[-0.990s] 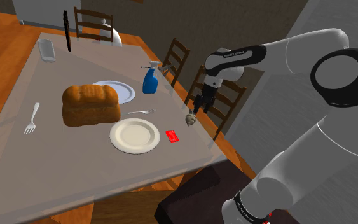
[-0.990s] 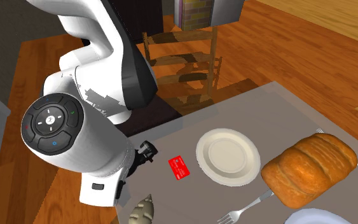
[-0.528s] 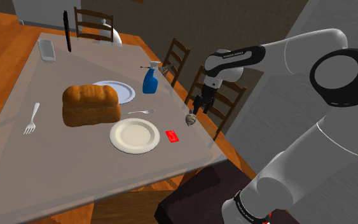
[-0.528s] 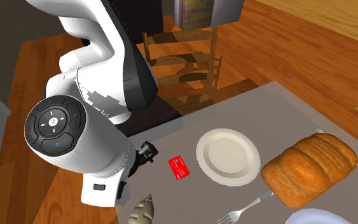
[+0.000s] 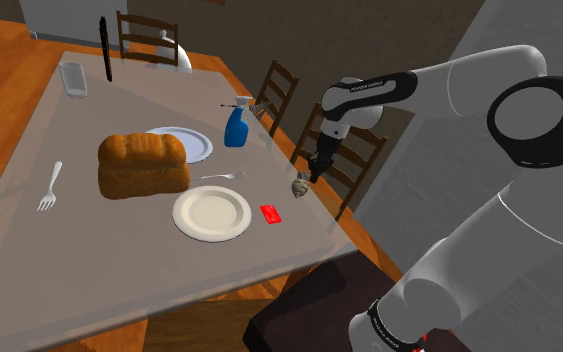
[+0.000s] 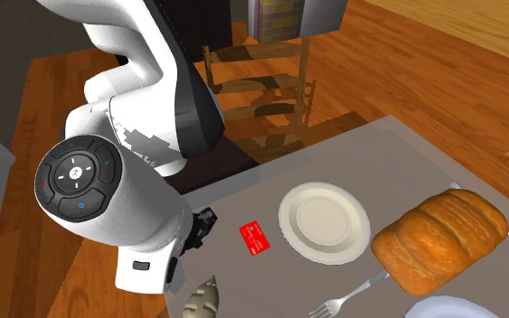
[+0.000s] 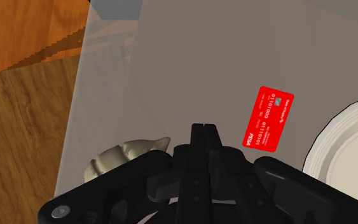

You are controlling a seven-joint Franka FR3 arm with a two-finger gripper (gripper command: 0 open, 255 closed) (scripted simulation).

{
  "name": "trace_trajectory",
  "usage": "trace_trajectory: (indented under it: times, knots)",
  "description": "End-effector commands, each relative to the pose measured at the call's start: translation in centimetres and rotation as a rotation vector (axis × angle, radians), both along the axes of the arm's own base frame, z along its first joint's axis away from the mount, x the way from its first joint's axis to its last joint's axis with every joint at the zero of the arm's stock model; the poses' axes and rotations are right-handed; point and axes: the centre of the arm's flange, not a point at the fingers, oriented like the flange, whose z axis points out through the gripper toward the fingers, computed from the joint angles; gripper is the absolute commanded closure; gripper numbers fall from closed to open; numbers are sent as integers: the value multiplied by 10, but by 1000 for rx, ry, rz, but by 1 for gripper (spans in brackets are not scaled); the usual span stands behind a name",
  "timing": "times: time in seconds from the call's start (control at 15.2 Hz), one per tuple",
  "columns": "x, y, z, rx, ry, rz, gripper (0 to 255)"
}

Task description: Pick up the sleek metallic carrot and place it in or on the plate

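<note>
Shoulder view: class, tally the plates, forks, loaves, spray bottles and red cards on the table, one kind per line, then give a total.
Plates: 2, cream plate and white plate
Forks: 2, large fork and small fork
Loaves: 1, loaf
Spray bottles: 1, blue spray bottle
Red cards: 1, red card
Total: 7

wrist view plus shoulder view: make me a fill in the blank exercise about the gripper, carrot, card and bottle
1. The gripper is ____, with nothing between its fingers; the carrot lies beside it on the table.
2. The card lying between the carrot and the cream plate is ____ in colour.
3. The spray bottle standing near the table's right edge is ____ in colour.

Missing words: shut; red; blue
</note>
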Motion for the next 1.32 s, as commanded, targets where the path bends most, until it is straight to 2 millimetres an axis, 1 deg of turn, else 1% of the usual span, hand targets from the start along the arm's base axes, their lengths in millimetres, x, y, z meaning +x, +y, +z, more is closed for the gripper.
trace_trajectory:
  times: [0.0,0.13,0.2,0.53,0.92,0.99,1.25]
  knots:
    - [0,0,0,0,0,0,255]
    - [0,0,0,0,0,0,255]
    - [0,0,0,0,0,0,0]
    - [37,-28,-39,-27,-8,-158,0]
    - [75,-71,-84,-60,-18,-348,0]
    - [76,-72,-85,-61,-19,-353,0]
    - [75,-68,-106,-61,-19,-353,0]
